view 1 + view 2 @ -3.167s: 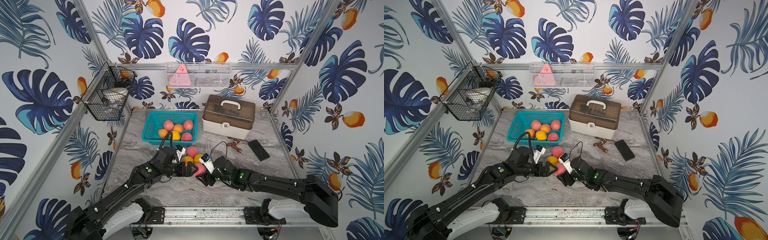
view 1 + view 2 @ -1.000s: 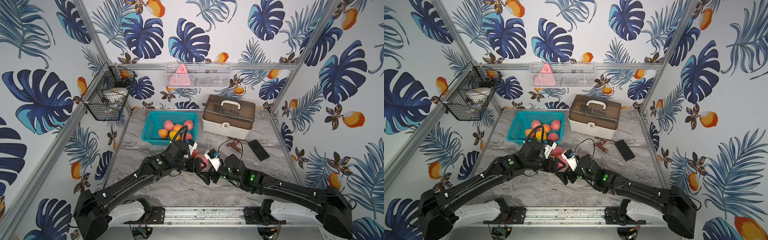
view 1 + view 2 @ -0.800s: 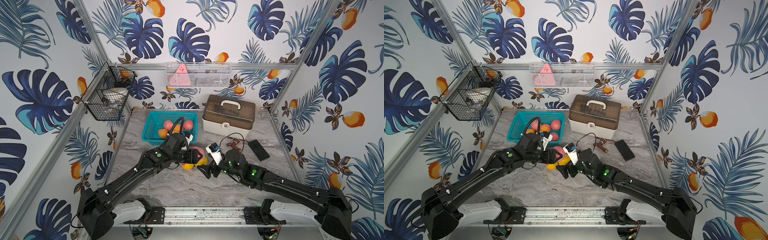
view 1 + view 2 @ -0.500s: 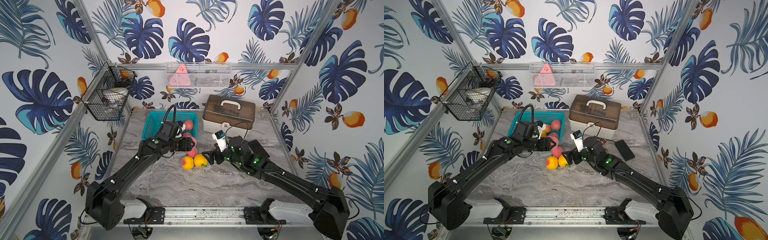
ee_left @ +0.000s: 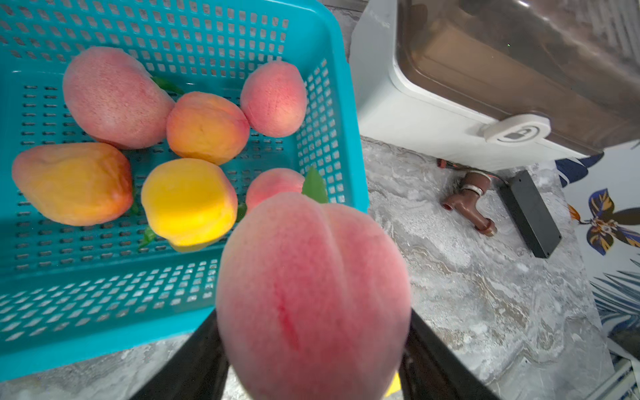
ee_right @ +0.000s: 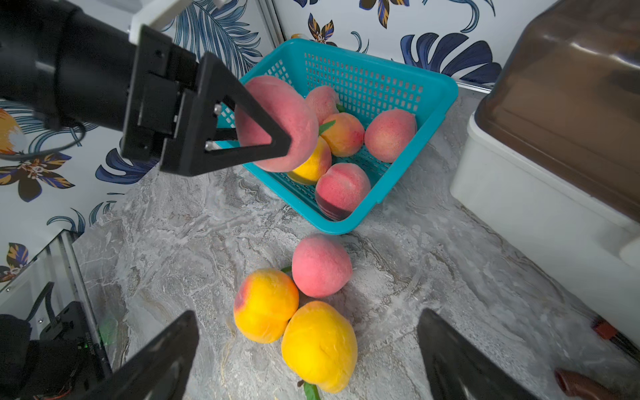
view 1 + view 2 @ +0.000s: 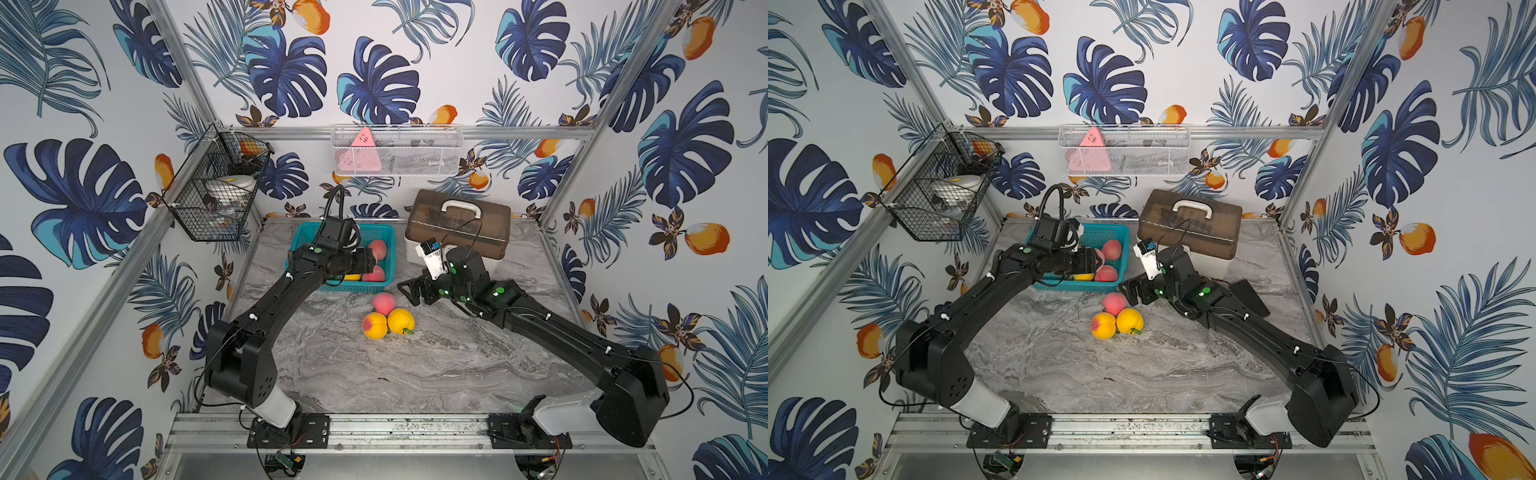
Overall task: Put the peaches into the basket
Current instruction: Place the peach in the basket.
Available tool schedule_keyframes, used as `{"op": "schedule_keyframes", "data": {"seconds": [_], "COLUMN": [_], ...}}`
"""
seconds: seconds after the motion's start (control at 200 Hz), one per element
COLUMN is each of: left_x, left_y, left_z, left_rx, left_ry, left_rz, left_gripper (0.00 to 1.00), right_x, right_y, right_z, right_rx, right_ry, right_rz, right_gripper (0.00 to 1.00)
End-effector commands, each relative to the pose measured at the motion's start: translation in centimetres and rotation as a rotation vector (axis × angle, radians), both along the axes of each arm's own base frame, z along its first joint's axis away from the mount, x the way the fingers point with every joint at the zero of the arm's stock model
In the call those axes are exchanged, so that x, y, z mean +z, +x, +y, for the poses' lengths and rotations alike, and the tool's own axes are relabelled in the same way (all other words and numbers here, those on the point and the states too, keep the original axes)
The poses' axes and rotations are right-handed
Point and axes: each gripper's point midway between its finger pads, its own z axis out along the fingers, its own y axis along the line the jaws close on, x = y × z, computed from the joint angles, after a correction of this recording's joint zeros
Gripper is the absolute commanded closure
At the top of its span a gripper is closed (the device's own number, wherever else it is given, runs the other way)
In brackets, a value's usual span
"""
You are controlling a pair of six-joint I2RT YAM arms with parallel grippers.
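Peach [image 5: 311, 294], pink, is clamped between the fingers of the left gripper [image 6: 275, 133], hanging over the near edge of the teal basket [image 6: 443, 90]. Six more peaches [image 5: 207, 124] lie in the basket below and beyond that gripper. Jaws of the right gripper [image 7: 409, 291] stand wide apart, empty. Three peaches [image 6: 320, 266], one pink and two yellow-orange, sit touching on the table [image 6: 173, 225] just ahead of it, outside the basket.

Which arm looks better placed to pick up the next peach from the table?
Right. The right gripper is open, empty and close beside the nearest loose peach, while the left gripper is busy holding a pink peach over the basket.
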Motion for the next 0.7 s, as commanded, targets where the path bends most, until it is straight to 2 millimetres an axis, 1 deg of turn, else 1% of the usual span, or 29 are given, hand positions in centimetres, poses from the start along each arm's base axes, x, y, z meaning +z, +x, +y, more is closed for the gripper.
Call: {"op": "schedule_keyframes", "data": {"seconds": [0.0, 0.125, 0.265, 0.41, 0.586, 0.696], "left_x": [0.2, 0.0, -0.6, -1.3, -2.1, -2.8], "left_y": [1.7, 3.3, 4.7, 5.8, 7.0, 7.9], "left_z": [1.1, 2.9, 4.9, 6.2, 8.1, 9.2], "left_rx": [0.010, 0.056, 0.128, 0.189, 0.246, 0.279], "left_ry": [0.040, 0.085, 0.140, 0.174, 0.240, 0.282], "left_rz": [-0.021, -0.025, -0.040, -0.055, -0.066, -0.065], "left_gripper": [0.34, 0.34, 0.34, 0.34, 0.34, 0.34], "right_x": [0.8, 0.6, 0.5, 0.7, 0.1, 0.1], "right_y": [0.6, 1.5, 2.0, 2.0, 1.7, 1.7], "right_z": [0.9, 1.3, 1.7, 1.5, 1.1, 0.6], "right_rx": [0.027, 0.021, 0.027, 0.034, 0.039, 0.026], "right_ry": [0.006, 0.010, 0.015, 0.015, 0.017, 0.027], "right_rz": [-0.017, -0.009, 0.001, 0.001, 0.018, 0.019], "right_gripper": [0.00, 0.00, 0.00, 0.00, 0.00, 0.00]}}
